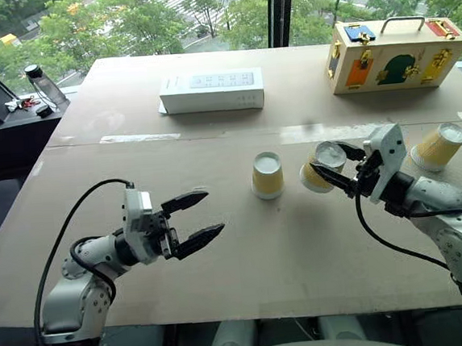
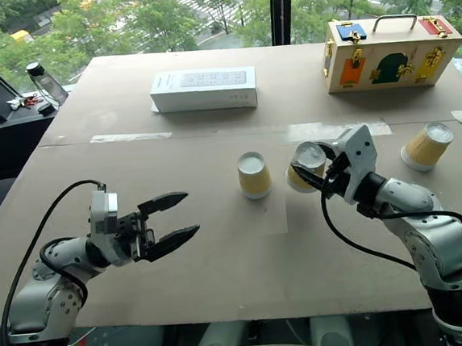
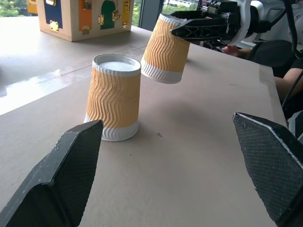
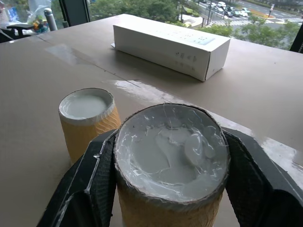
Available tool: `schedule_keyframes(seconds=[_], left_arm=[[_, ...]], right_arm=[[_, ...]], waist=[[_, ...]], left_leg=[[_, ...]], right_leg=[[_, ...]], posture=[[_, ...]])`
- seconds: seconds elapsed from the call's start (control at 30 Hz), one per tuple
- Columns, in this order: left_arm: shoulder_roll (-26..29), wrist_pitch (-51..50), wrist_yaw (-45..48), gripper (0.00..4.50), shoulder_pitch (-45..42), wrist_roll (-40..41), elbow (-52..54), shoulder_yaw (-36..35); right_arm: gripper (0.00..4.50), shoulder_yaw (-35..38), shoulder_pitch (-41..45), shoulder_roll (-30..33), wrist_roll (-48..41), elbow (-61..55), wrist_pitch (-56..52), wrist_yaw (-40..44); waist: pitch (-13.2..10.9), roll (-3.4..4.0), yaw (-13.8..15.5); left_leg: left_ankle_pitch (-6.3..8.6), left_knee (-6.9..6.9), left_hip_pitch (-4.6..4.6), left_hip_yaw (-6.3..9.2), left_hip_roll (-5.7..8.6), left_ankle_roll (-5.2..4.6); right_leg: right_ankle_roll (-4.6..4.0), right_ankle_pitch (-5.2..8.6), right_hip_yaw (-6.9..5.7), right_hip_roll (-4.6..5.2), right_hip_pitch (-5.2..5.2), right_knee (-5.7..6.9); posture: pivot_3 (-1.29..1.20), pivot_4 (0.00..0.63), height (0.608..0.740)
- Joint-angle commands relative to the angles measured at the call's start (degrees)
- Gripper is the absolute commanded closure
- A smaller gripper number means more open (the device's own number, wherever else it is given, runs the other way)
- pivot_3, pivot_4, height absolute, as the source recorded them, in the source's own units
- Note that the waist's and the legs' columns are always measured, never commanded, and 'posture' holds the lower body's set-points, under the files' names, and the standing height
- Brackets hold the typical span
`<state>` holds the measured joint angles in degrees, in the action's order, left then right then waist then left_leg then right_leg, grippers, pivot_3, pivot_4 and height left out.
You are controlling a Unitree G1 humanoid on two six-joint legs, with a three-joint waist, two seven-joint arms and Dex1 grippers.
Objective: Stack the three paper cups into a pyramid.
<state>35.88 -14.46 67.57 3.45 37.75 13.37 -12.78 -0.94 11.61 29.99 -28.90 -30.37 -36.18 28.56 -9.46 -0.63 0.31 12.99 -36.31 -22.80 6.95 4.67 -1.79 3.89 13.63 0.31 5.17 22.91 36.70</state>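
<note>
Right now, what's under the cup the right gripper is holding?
The held cup hangs tilted in the right gripper above bare table, touching nothing below. The upside-down cup stands beside it, apart. Its inside is hidden.

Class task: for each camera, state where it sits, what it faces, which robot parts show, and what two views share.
Head eyes: look down at the table, both arms, open left gripper.
Left wrist: faces the standing cup; own jaws.
Right wrist: right gripper holding the lifted cup.
Both wrist views share both cups.
</note>
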Motion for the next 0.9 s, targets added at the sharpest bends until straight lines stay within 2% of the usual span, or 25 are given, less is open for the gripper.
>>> schedule_keyframes(seconds=[0.03, 0.47, 0.5, 0.6, 0.73, 0.9], left_arm=[[0.65, 1.19, 0.07, 0.00, 0.74, 0.79, 1.41, -2.14], [0.69, 2.79, 0.48, 0.00, 7.44, 1.83, 5.29, -5.34], [0.61, 3.03, 0.65, 0.00, 7.72, 2.19, 5.25, -5.71], [0.29, 3.77, 1.59, 0.00, 8.55, 3.63, 4.90, -7.25], [0.29, 4.42, 2.28, 0.00, 8.98, 3.79, 4.62, -7.51], [0.50, 2.30, 1.58, 0.00, 7.74, 5.35, 8.43, -5.32]], right_arm=[[1.66, -1.61, 1.54, 0.49, 1.61, 0.93, 0.76, 1.59], [1.66, -6.63, 4.76, -2.97, 5.79, 9.95, 4.45, 5.35], [1.06, -6.52, 4.87, -3.38, 5.87, 10.23, 4.51, 5.47], [0.09, -6.33, 4.86, -3.96, 6.00, 10.50, 4.71, 5.80], [0.09, -5.06, 4.41, -3.40, 5.82, 9.37, 5.10, 6.22], [0.09, 3.63, 0.58, 0.61, 0.57, 1.77, 4.92, 8.43]], waist=[[0.00, 0.00, 0.26], [0.00, -0.01, 0.02], [0.01, -0.01, -0.03], [0.00, 0.00, 0.01], [0.00, 0.00, 0.14], [-0.01, 0.01, 0.65]], left_leg=[[0.00, 0.00, 0.00, -0.01, 0.00, 0.00], [0.01, 0.01, 0.00, -0.07, -0.02, 0.01], [0.01, 0.01, 0.00, -0.06, -0.02, 0.01], [0.01, 0.03, 0.00, -0.05, -0.03, 0.01], [0.01, 0.03, -0.01, -0.08, -0.03, 0.02], [0.01, 0.03, -0.06, -0.05, -0.01, 0.02]], right_leg=[[0.00, 0.00, 0.00, 0.00, 0.00, -0.01], [-0.01, -0.01, 0.08, 0.00, 0.13, 0.04], [-0.01, -0.01, 0.08, -0.01, 0.13, 0.04], [-0.01, -0.01, 0.08, -0.01, 0.17, 0.04], [-0.01, -0.01, 0.08, 0.00, 0.17, 0.03], [-0.01, -0.01, 0.07, 0.01, 0.17, 0.02]], posture=[[0.00, 0.150, 0.740], [0.00, 0.150, 0.740], [0.00, 0.150, 0.740], [0.00, 0.150, 0.740], [0.00, 0.150, 0.740], [0.00, 0.150, 0.740]])
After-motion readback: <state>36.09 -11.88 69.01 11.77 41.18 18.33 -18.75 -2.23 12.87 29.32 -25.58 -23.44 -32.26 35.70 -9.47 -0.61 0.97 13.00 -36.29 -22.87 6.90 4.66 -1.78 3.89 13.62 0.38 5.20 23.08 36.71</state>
